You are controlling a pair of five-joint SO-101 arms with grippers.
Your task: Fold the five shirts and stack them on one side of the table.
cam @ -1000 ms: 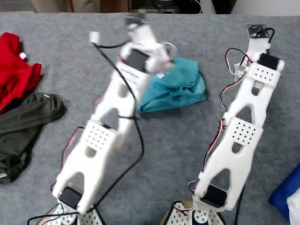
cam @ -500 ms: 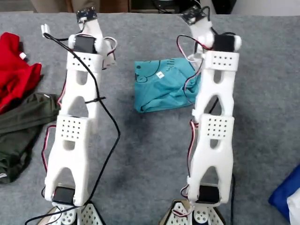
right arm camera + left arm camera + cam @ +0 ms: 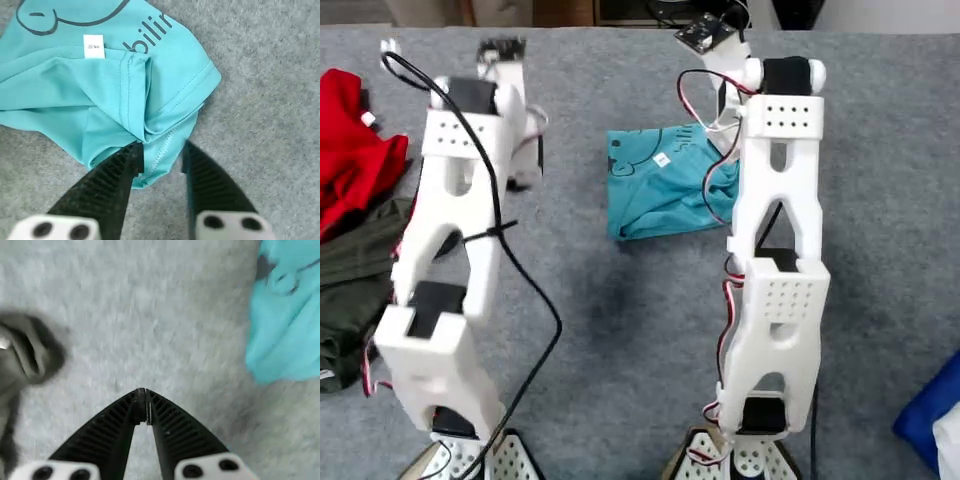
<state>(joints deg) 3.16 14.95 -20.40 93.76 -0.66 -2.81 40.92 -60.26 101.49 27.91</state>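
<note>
Right tool (image 3: 161,149), spread open, at the hem of the teal shirt (image 3: 90,90); left tool (image 3: 141,396), pinched closed, over grey table (image 3: 150,315).

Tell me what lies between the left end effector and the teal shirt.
Bare grey table surface; the left wrist view shows it between the left end effector and the teal shirt.

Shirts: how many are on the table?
4: red at the left edge, dark green beside it, teal in the middle, blue at the right edge. A white scrap by the blue may be a fifth.
</note>
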